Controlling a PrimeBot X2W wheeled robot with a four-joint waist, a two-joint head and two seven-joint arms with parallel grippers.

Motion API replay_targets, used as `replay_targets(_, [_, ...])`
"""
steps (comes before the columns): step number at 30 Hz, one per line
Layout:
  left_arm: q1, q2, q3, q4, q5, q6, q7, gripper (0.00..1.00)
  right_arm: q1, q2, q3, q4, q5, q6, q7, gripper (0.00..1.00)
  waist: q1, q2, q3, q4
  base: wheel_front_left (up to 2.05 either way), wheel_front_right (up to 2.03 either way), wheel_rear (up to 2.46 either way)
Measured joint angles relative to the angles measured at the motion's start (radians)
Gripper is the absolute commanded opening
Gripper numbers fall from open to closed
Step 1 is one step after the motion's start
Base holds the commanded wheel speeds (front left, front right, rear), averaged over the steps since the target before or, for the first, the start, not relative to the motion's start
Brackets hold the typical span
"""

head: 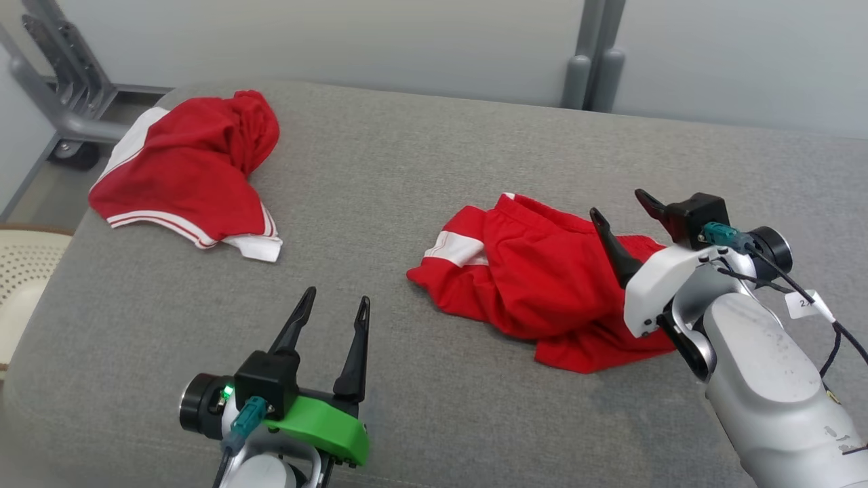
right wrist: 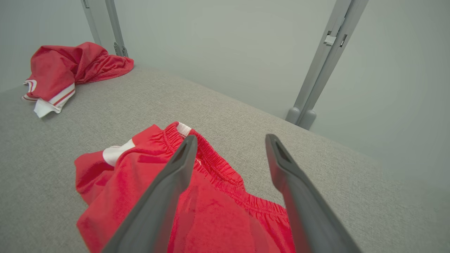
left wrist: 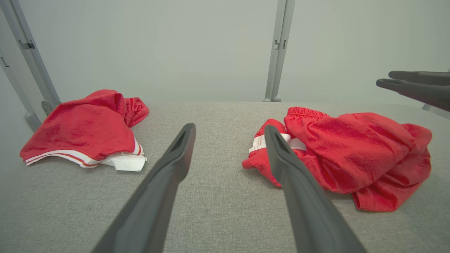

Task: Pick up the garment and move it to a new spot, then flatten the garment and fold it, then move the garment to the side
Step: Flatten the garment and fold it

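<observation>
A crumpled red garment (head: 536, 285) with a white stripe and an elastic waistband lies right of the middle of the grey padded table (head: 420, 169). My right gripper (head: 618, 203) hangs open just above its right end; the right wrist view has the fingers (right wrist: 165, 196) over the waistband (right wrist: 225, 175), holding nothing. A second red garment (head: 183, 176) with white trim is bunched at the far left corner. My left gripper (head: 338, 295) is open and empty over bare table near the front. In the left wrist view, both garments (left wrist: 351, 154) (left wrist: 84, 126) flank its fingers (left wrist: 175, 154).
Grey metal frame posts (head: 586, 68) stand behind the table against a pale wall. A frame with a caster (head: 74, 152) is off the far left corner. A pale perforated basket (head: 20, 271) sits beside the table's left edge. Bare table lies between the two garments.
</observation>
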Motion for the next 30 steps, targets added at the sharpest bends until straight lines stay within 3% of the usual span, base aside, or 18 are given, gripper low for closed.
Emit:
replay_targets(11, [0.000, -0.002, -0.029, -0.013, 0.000, -0.011, 0.000, 1.00, -0.117, -0.022, 0.078, 0.142, 0.044, 0.010, 0.155, 1.00, 0.0000, 0.0000, 0.031, 0.150, 0.00, 0.00, 0.00])
replay_targets(15, [0.001, -0.002, -0.031, -0.029, -0.002, -0.012, 0.000, 1.00, -0.158, -0.017, 0.160, 0.192, 0.096, 0.010, 0.241, 1.00, 0.0000, 0.0000, 0.041, 0.200, 0.00, 0.00, 0.00])
replay_targets(30, [0.010, -0.004, -0.020, -0.054, -0.011, -0.012, 0.000, 1.00, -0.284, -0.077, 0.225, 0.265, 0.158, 0.010, 0.314, 1.00, 0.0000, 0.0000, 0.082, 0.241, 0.00, 0.00, 0.00])
